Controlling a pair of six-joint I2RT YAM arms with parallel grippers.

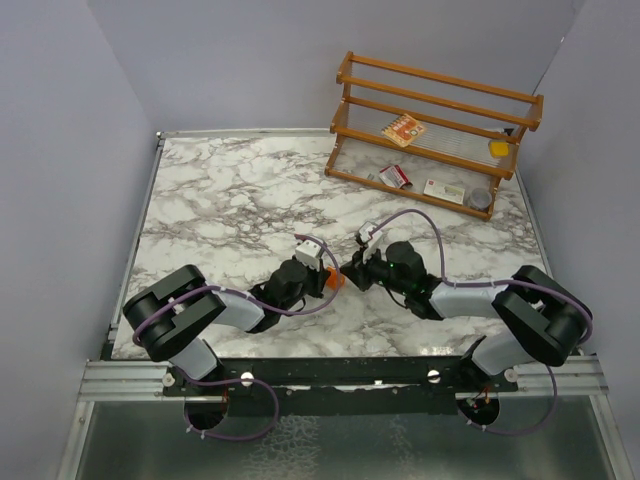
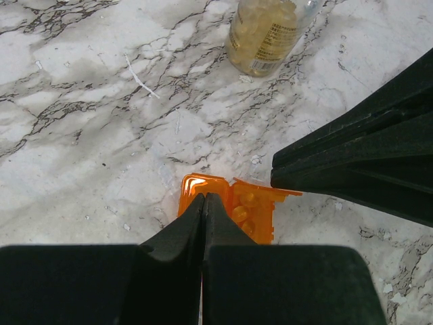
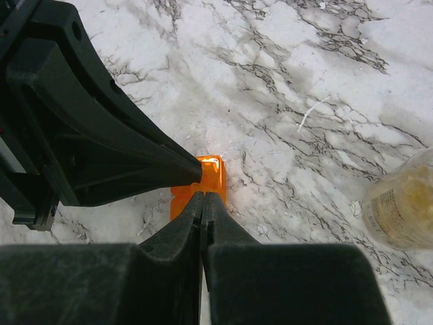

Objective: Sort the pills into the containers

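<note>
The tiny orange box [image 1: 335,281] lies open on the marble table between both grippers. In the left wrist view its lid is on the left and its base [image 2: 256,211] holds a few yellowish pills [image 2: 240,214]. My left gripper [image 2: 204,198] is shut, with its tips resting on the box where lid and base join. My right gripper [image 3: 203,196] is shut, with its tips at the box's near edge [image 3: 214,173]. The clear jar [image 2: 266,34] with tan-yellow pills stands upright just beyond the box. It also shows at the right edge of the right wrist view [image 3: 402,203].
A wooden rack [image 1: 440,130] stands at the back right. It holds red-and-white packets [image 1: 395,177], a grey round tin [image 1: 478,198] and a yellow item [image 1: 498,148]. Grey walls close in the marble table [image 1: 230,200] on three sides.
</note>
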